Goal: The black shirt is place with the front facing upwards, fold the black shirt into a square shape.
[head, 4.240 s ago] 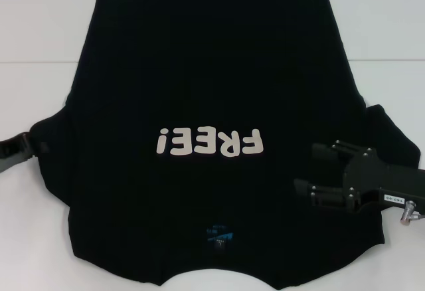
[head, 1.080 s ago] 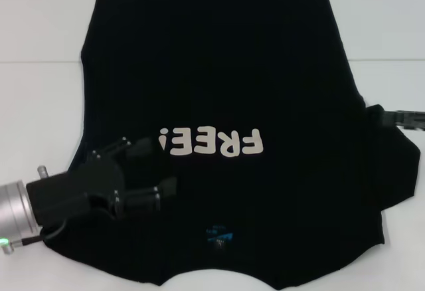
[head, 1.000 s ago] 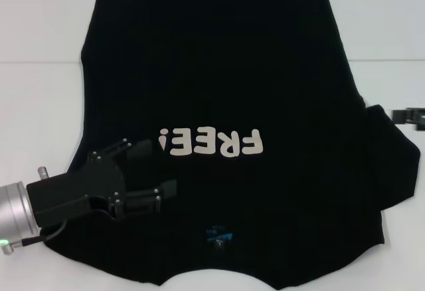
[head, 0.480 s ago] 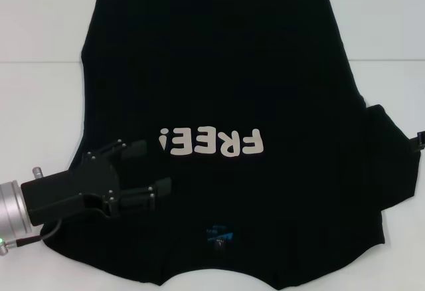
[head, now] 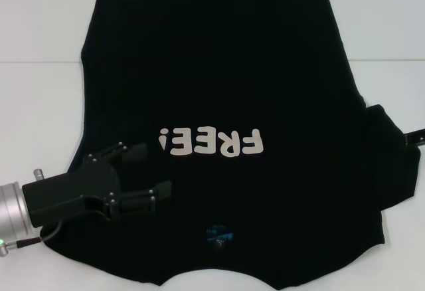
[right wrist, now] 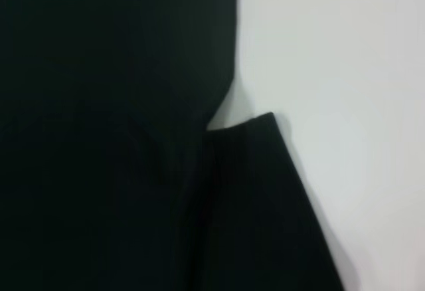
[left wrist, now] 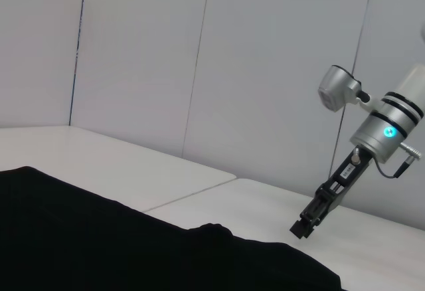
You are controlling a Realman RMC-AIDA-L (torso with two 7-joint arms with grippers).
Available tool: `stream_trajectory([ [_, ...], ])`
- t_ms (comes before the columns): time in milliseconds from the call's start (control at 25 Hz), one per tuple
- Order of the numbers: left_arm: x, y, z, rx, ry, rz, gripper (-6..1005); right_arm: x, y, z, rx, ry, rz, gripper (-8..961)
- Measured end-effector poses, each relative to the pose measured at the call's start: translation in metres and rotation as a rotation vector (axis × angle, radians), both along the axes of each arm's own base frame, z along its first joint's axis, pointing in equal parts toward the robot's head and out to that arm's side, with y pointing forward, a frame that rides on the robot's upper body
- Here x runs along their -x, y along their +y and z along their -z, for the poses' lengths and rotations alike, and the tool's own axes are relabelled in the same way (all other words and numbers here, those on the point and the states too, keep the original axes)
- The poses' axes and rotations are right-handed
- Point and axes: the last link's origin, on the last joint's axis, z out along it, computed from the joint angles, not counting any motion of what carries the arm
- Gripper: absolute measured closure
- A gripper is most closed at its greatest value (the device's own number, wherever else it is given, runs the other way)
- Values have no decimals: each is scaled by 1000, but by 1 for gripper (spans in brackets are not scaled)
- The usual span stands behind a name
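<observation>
Over the black shirt (head: 219, 92), the left gripper (head: 154, 171) hovers, fingers apart; the right gripper (head: 416, 137) is mostly cut off.

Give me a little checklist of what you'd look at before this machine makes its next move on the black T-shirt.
1. Large black cloth T-shirt lies front up, white "FREE!" lettering showing: ok.
2. Left sleeve folded in over the body: ok, none sticks out that side.
3. Right sleeve folded in: not ok, it juts out flat on the white table.
4. Left gripper over the shirt, jaws open, holding no cloth: ok.
5. Right gripper near the right sleeve: ok, at the picture's edge; jaws open, holding no cloth.
6. Shirt folded square: not ok, not yet done.
</observation>
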Motion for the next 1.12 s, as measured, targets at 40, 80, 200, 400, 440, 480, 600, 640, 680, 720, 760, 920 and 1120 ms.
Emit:
stream_trajectory([
  [40, 0, 0, 0, 0, 0, 0, 49, 1, 1, 3, 3, -2, -3, 58],
  [80, 0, 0, 0, 0, 0, 0, 49, 2, 2, 5, 4, -5, -7, 58],
  [200, 0, 0, 0, 1, 0, -1, 49, 3, 3, 11, 17, -17, -15, 59],
  [400, 0, -1, 0, 5, -2, 1, 50, 2, 4, 14, 21, -31, -18, 59],
  [440, 0, -2, 1, 7, -3, 2, 50, 1, 4, 14, 20, -32, -19, 59],
  [480, 0, -2, 1, 9, -3, 2, 50, 1, 4, 15, 20, -34, -19, 59],
  [600, 0, -2, 1, 15, -6, -2, 50, 1, 4, 16, 23, -37, -20, 60],
  [640, 0, -2, 1, 17, -7, -4, 50, 1, 4, 16, 25, -37, -19, 60],
  [680, 0, -2, 1, 17, -7, -4, 50, 0, 3, 17, 26, -37, -19, 60],
  [720, 0, -2, 1, 18, -7, -4, 50, 0, 3, 17, 28, -37, -19, 60],
  [760, 0, -2, 1, 18, -7, -4, 50, 0, 3, 18, 30, -37, -19, 60],
  [920, 0, -3, 1, 19, -7, -4, 49, -1, 2, 19, 38, -39, -20, 61],
  [1120, 0, -3, 1, 20, -7, -4, 50, -1, 2, 20, 41, -45, -24, 61],
])
